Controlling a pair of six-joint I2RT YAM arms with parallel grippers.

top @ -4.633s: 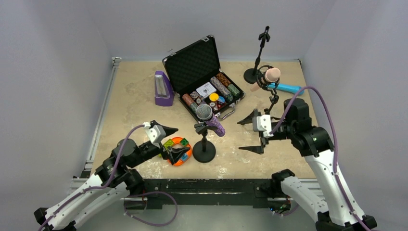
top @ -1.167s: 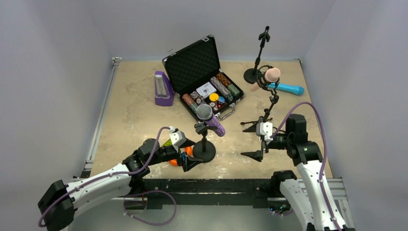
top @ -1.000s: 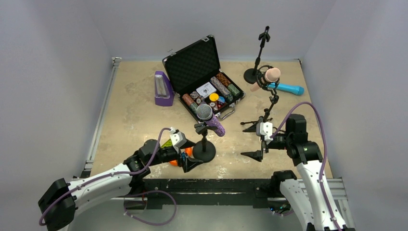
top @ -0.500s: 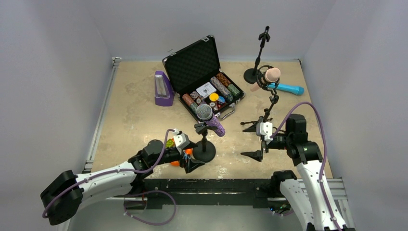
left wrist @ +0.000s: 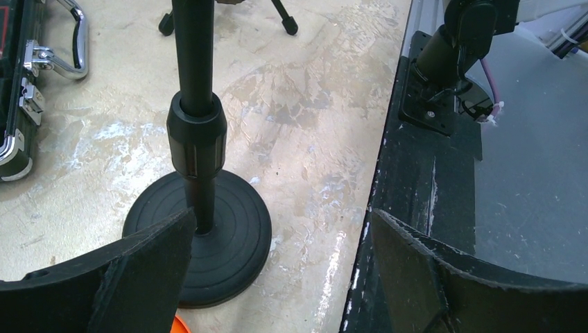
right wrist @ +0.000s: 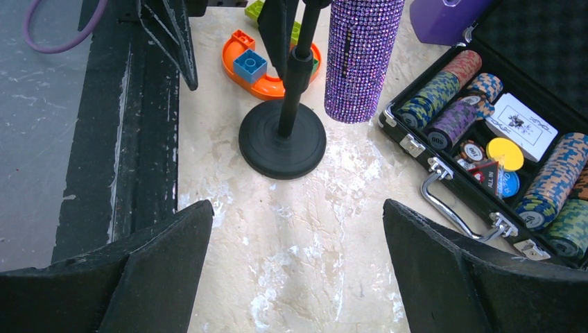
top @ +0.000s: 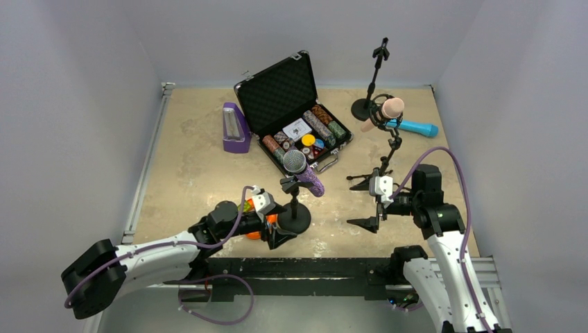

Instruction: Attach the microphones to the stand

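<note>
Microphones first: the glittery purple stick microphone with the silver mesh head (top: 306,175) sits tilted in the clip of the short black stand with a round base (top: 294,218), near the front edge of the tan table (top: 194,159). The pale pink microphone (top: 387,109) is clipped to the thin black tripod stand (top: 392,144) on your right. The bright cyan-blue microphone (top: 416,127) lies flat on the table just behind it, near the tall black stand (top: 375,69) at the back.

Your left gripper (top: 276,223) is low beside the round base with its fingers spread wide and nothing in them. In the left wrist view the base lies partly between them, and you cannot tell whether the nearer finger touches it. Your right gripper (top: 362,202) is also spread wide and holds nothing, between the two loaded stands. The open black chip case (top: 277,90) stands further back.
</note>
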